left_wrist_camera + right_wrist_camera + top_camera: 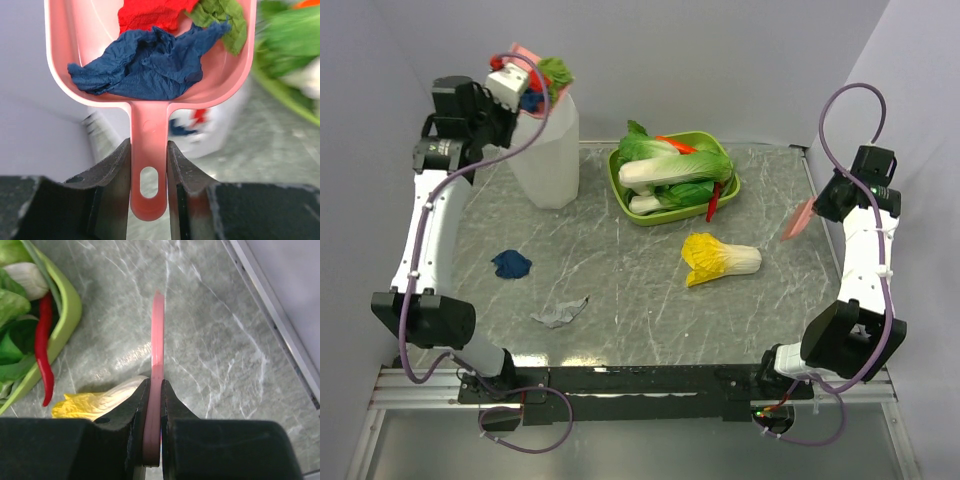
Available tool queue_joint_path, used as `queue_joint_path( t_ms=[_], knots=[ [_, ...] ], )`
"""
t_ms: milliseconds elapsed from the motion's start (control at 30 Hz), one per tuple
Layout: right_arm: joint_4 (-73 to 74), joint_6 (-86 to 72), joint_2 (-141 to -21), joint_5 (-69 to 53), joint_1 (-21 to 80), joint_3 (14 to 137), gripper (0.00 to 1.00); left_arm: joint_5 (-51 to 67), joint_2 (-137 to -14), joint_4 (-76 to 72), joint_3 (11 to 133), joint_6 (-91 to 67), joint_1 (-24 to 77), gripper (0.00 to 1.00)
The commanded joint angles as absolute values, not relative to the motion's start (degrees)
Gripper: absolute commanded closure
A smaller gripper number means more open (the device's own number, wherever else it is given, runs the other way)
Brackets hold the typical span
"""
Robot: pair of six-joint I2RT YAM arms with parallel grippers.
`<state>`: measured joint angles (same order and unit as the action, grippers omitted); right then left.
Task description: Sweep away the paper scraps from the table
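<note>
The left claw [148, 150] grips the pink plastic dustpan [75, 30] holding crumpled red, blue and green paper scraps [145, 70], perhaps above the white bin [548, 160]. The right claw [154, 390] pinches a thin pink card [158, 335]. A dark blue scrap [510, 264] and a white-grey scrap [560, 312] lie on the grey marble counter [650, 310]: light, soft, better pushed.

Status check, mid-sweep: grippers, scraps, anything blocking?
Left gripper shut on loaded dustpan, over white bin. Right gripper shut on pink scraper. Blue scrap, grey scrap on table. Nothing blocking.
</note>
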<state>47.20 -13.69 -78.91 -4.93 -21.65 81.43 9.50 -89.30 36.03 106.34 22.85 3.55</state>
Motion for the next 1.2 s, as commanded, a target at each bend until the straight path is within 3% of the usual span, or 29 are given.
queue_joint_path(
  t_ms=[0,400,633,867,1167],
  knots=[
    [46.67,-15.56,-76.20,-6.41,-23.11,78.84,1.00,8.17,-91.84,37.35,112.76,26.88,-3.31,0.99],
    [45.18,-17.05,-75.94,-9.14,-23.64,75.94,1.00,5.80,-94.48,31.38,111.88,54.64,-8.53,0.99],
    [45.00,-17.84,-75.06,-10.46,-24.26,74.44,1.00,6.50,-99.49,33.14,119.18,65.99,-8.44,0.99],
    [44.82,-18.19,-74.80,-11.86,-24.43,74.18,1.00,6.07,-97.21,27.34,111.80,86.54,-7.56,0.99],
    [45.17,-18.37,-74.09,-12.83,-24.43,72.95,1.00,4.92,-96.51,20.40,106.97,98.51,-5.80,0.99]
  ],
)
